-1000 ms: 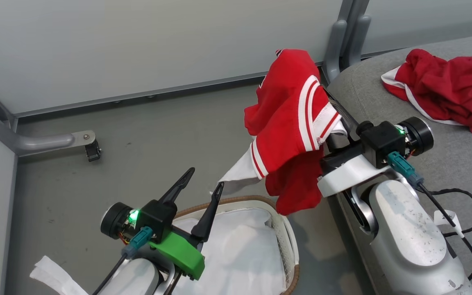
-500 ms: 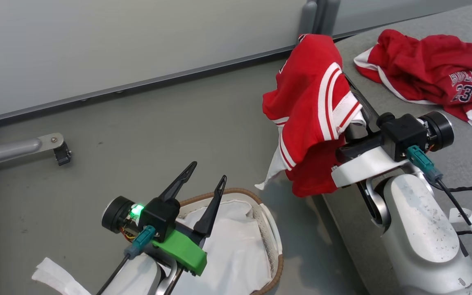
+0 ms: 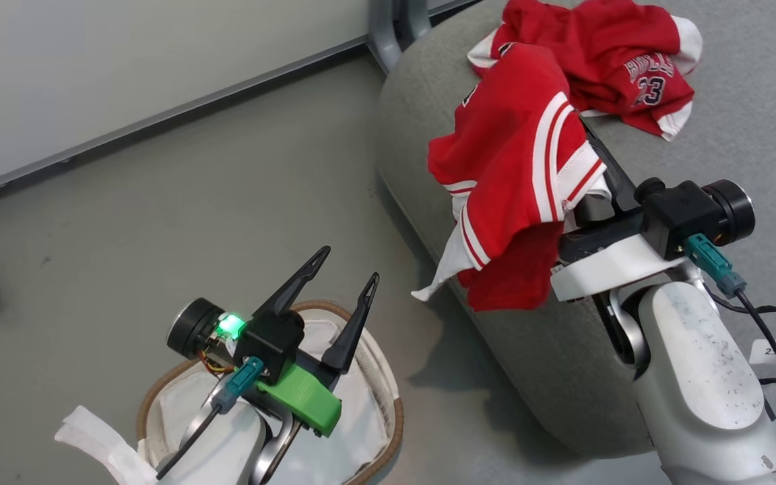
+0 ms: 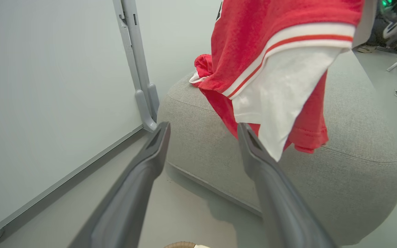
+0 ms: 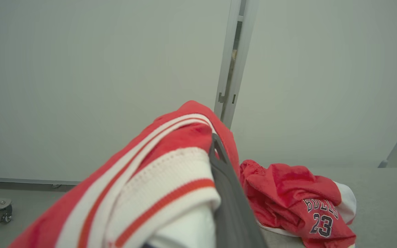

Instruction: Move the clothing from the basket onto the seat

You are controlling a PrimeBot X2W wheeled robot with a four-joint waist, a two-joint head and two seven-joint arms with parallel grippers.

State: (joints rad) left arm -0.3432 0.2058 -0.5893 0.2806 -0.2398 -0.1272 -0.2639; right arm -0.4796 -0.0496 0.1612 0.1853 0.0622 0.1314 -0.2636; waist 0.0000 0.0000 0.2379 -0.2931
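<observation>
- Right pincer point(image 5: 215, 144) is clamped shut on a jersey point(image 3: 516, 168), dangling mid-frame over the seat point(image 3: 731, 121) edge; other jersey point(image 3: 603, 60) lies upper right.
- Left pincer point(image 3: 349, 264) gapes wide, empty, above the basket point(image 3: 398, 417), lower left.
- Cloth looks light, floppy; I'd pinch a bunched fold.

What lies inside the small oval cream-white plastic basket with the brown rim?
A soft white cloth liner lies in the basket. The pale left arm covers its near part, so what is there cannot be seen.
</observation>
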